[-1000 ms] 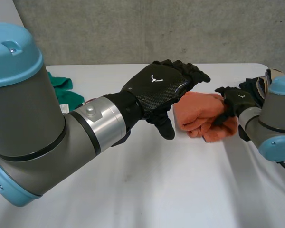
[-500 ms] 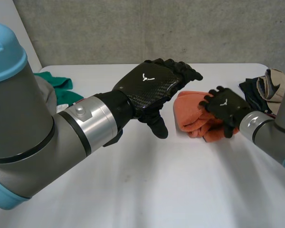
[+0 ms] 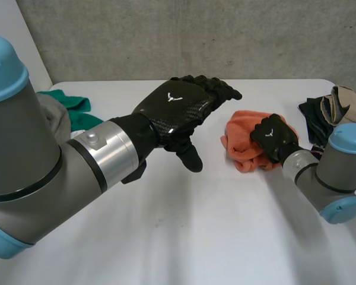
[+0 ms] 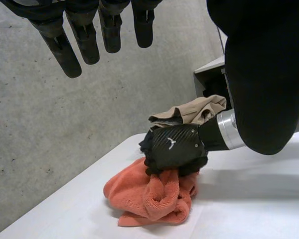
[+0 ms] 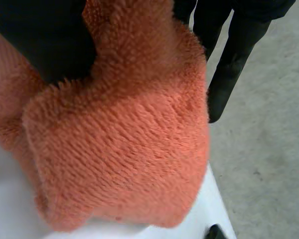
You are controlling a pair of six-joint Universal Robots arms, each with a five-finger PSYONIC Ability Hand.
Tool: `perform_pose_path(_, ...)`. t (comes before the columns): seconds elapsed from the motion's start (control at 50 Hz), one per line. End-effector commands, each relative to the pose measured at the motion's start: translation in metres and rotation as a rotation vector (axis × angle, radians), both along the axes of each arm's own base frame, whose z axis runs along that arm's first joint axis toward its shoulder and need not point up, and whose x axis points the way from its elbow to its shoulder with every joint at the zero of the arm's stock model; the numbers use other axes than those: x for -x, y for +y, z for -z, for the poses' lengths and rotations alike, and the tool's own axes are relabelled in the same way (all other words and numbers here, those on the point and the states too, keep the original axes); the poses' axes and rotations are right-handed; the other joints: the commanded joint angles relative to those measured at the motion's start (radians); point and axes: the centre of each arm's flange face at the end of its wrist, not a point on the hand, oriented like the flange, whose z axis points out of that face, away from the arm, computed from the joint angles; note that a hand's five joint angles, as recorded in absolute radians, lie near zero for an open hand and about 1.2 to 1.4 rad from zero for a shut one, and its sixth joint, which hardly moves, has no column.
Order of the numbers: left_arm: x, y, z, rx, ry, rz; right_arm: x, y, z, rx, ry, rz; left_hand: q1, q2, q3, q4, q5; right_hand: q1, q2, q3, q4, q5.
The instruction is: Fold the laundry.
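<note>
A crumpled orange towel [image 3: 240,140] lies right of the table's middle. My right hand [image 3: 273,138] rests on its right side, fingers curled into the cloth. The left wrist view shows that right hand [image 4: 175,146] clenched on top of the bunched towel [image 4: 148,195]. In the right wrist view the towel [image 5: 120,149] is pinched between the thumb and the fingers [image 5: 230,55]. My left hand [image 3: 177,109] hovers above the table, left of the towel and apart from it. Its fingers [image 4: 84,40] are straight and hold nothing.
A green cloth [image 3: 78,113] and a grey one [image 3: 54,119] lie at the back left behind my left arm. A pile of dark and tan garments [image 3: 329,107] sits at the back right edge, just behind the right hand [image 4: 194,109]. A concrete wall runs behind the table.
My right hand has closed on the orange towel and bunched it up smaller. My left hand has drifted a little to the left, away from the towel.
</note>
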Motion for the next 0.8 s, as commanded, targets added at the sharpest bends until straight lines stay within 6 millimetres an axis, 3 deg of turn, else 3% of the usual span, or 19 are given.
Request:
perform_pose_path(0.02,-0.004,-0.004,-0.005,0.005,0.017,-0.012,0.0,-0.026,-0.064,0.154,-0.165,0.015,-0.019,-0.031,-0.034,-0.028,-0.045,0.43,0.269,0.268,0.235,0.345)
perform_pose_path(0.1,-0.003,-0.005,-0.013,0.03,0.037,-0.012,0.018,-0.053,-0.124,0.275,-0.316,0.045,-0.019,-0.031,-0.034,-0.028,-0.045,0.43,0.269,0.268,0.235,0.345)
perform_pose_path(0.12,-0.003,-0.005,-0.016,0.037,0.044,-0.012,0.028,-0.064,-0.147,0.32,-0.373,0.052,-0.019,-0.031,-0.034,-0.028,-0.045,0.43,0.269,0.268,0.235,0.345)
perform_pose_path(0.16,-0.002,-0.004,-0.023,0.051,0.062,-0.009,0.039,-0.075,-0.165,0.351,-0.428,0.058,-0.019,-0.031,-0.034,-0.028,-0.045,0.43,0.269,0.268,0.235,0.345)
perform_pose_path(0.18,-0.001,-0.003,-0.027,0.059,0.073,-0.004,0.054,-0.086,-0.182,0.382,-0.479,0.073,-0.019,-0.031,-0.034,-0.028,-0.045,0.43,0.269,0.268,0.235,0.345)
perform_pose_path(0.22,-0.001,-0.002,-0.033,0.068,0.086,-0.004,0.07,-0.097,-0.193,0.406,-0.515,0.088,-0.019,-0.031,-0.034,-0.028,-0.045,0.43,0.269,0.268,0.235,0.345)
perform_pose_path(0.24,0.001,-0.001,-0.036,0.071,0.096,0.002,0.09,-0.109,-0.199,0.424,-0.545,0.113,-0.019,-0.031,-0.034,-0.028,-0.045,0.43,0.269,0.268,0.235,0.345)
perform_pose_path(0.3,0.002,0.003,-0.04,0.063,0.109,0.009,0.122,-0.126,-0.199,0.446,-0.57,0.152,-0.019,-0.031,-0.034,-0.028,-0.045,0.43,0.269,0.268,0.235,0.345)
perform_pose_path(0.32,0.002,0.004,-0.042,0.065,0.112,0.012,0.143,-0.135,-0.196,0.454,-0.577,0.177,-0.019,-0.031,-0.034,-0.028,-0.045,0.43,0.269,0.268,0.235,0.345)
perform_pose_path(0.36,0.003,0.007,-0.042,0.058,0.115,0.016,0.16,-0.142,-0.188,0.45,-0.574,0.195,-0.019,-0.031,-0.034,-0.028,-0.045,0.43,0.269,0.268,0.235,0.345)
perform_pose_path(0.38,0.003,0.009,-0.041,0.058,0.113,0.021,0.179,-0.149,-0.178,0.448,-0.567,0.214,-0.019,-0.031,-0.034,-0.028,-0.045,0.43,0.269,0.268,0.235,0.345)
perform_pose_path(0.44,0.003,0.011,-0.039,0.055,0.11,0.027,0.205,-0.158,-0.158,0.431,-0.557,0.227,-0.019,-0.031,-0.034,-0.028,-0.045,0.43,0.269,0.268,0.235,0.345)
perform_pose_path(0.46,0.004,0.013,-0.037,0.049,0.105,0.031,0.219,-0.162,-0.139,0.401,-0.555,0.227,-0.019,-0.031,-0.034,-0.028,-0.045,0.43,0.269,0.268,0.235,0.345)
perform_pose_path(0.52,0.004,0.013,-0.034,0.045,0.102,0.033,0.238,-0.167,-0.105,0.339,-0.557,0.211,-0.019,-0.031,-0.034,-0.028,-0.045,0.43,0.269,0.268,0.235,0.345)
perform_pose_path(0.54,0.005,0.014,-0.032,0.042,0.098,0.036,0.249,-0.168,-0.081,0.287,-0.564,0.193,-0.019,-0.031,-0.034,-0.028,-0.045,0.43,0.269,0.268,0.235,0.345)
perform_pose_path(0.62,0.007,0.014,-0.026,0.031,0.093,0.038,0.268,-0.16,-0.027,0.165,-0.58,0.169,-0.019,-0.031,-0.034,-0.028,-0.045,0.43,0.269,0.268,0.235,0.345)
perform_pose_path(0.7,0.009,0.016,-0.022,0.023,0.089,0.043,0.284,-0.153,0.0,0.147,-0.584,0.194,-0.019,-0.031,-0.034,-0.028,-0.045,0.43,0.269,0.268,0.235,0.345)
perform_pose_path(0.8,0.012,0.018,-0.02,0.024,0.086,0.05,0.294,-0.15,-0.003,0.173,-0.601,0.215,-0.019,-0.031,-0.034,-0.028,-0.045,0.43,0.269,0.268,0.235,0.345)
